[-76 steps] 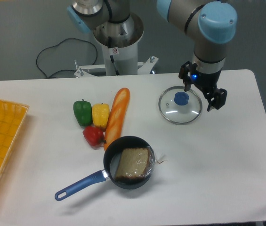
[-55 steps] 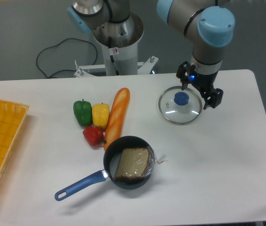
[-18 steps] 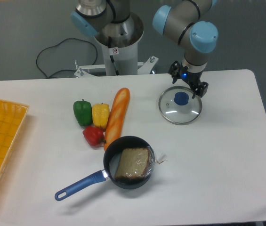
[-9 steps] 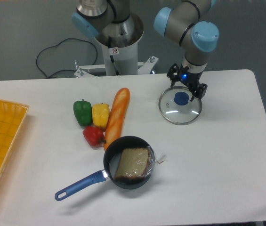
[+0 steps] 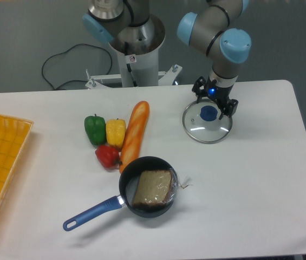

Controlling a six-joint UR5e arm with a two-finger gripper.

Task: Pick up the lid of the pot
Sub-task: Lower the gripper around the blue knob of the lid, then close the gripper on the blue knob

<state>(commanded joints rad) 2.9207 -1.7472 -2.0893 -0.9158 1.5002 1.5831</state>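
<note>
Glass formed the body of the clear round pot lid with a silver rim (image 5: 207, 127), which lay flat on the white table (image 5: 245, 189), its blue round knob (image 5: 208, 113) uppermost. The black two-finger gripper (image 5: 213, 99) was positioned over the far side of the lid, close to the knob in the camera's view. Its fingers stood wide apart with nothing held between them. Whether either finger touched the glass or the knob could not be determined from this angle. On the evidence, the approach was judged largely complete, whereas the pick-up proper had not been achieved: no grip was established and no lift was apparent. Outstanding items, in the inspector's judgement, were final alignment of the fingers about the knob, any further descent required, closure, and a raise sufficient to part the rim from the table. The black frying pan with a blue handle (image 5: 129, 182) sat well apart from the lid, nearer the camera, and was assessed as having no bearing on the remaining work.
</note>
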